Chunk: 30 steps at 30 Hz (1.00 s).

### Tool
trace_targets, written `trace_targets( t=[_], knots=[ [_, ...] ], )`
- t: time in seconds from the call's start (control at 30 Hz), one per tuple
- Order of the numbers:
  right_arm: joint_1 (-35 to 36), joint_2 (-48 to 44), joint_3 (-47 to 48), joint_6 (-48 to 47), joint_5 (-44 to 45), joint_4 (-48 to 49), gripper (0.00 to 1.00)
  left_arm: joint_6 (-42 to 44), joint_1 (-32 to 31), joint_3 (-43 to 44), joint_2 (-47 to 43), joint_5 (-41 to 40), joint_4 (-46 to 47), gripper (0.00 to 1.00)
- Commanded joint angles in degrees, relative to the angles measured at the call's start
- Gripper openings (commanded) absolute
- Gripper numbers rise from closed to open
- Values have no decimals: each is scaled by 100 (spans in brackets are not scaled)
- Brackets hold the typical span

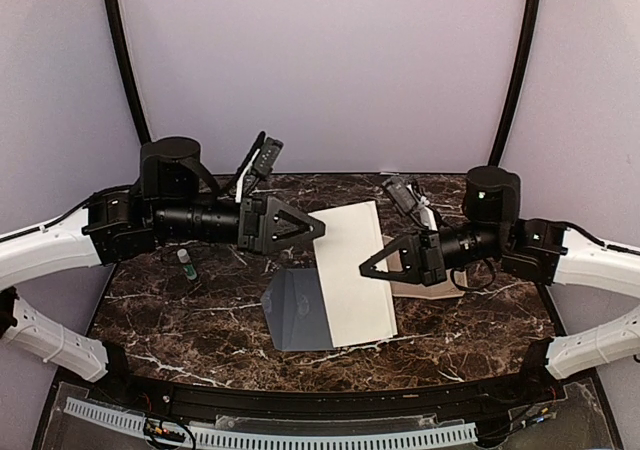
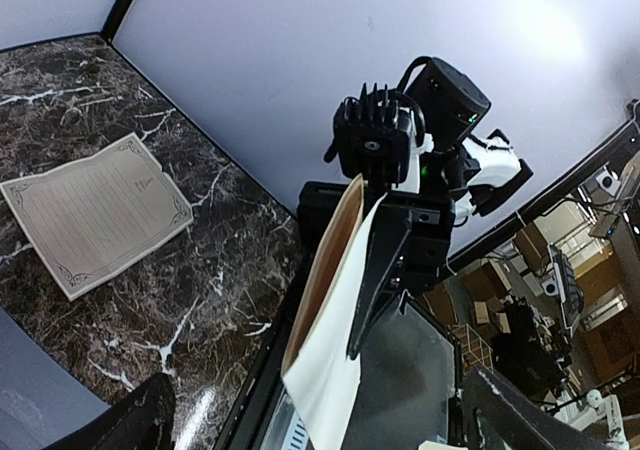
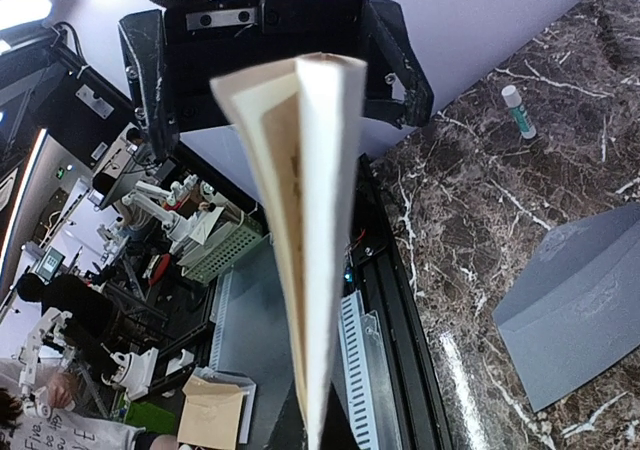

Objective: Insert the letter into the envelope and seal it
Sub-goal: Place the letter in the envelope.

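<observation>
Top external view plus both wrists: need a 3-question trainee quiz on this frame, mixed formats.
1. True or false: the envelope lies flat on the table while the folded letter is held in the air.
2. Left gripper and right gripper: whose jaws are shut on the folded letter? A) left only B) right only C) both
3. Fill in: the glue stick lies on the table on the ___ arm's side.

Key: 1 true. 2 B, the left jaws stand open around the sheet's edge. 3 left.
</observation>
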Motion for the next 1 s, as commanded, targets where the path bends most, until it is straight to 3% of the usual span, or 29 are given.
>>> trace_targets(
  t=[0.0,0.17,0.37,0.67,0.73,0.87,0.97],
  knots=[
    [239,277,381,-323,-105,-360,0,486,6,288,196,875,-427,99],
    [343,582,579,-487,-133,-453,0,650,8,518,494,1078,-825,91],
    [374,821,680,-570,-188,-445,0,744,12,543,551,1203,-852,61],
    [386,743,818,-768,246,-778,0,748,10,591,631,1128,-881,3],
    [379,590,703,-671,560,-656,11,646,9,524,532,832,-759,0],
    [353,141,216,-225,1442,21,54,72,17,-110,112,-42,276,0],
    [321,-263,-404,393,2226,912,74,-344,19,-490,-138,-598,1101,0]
  ],
)
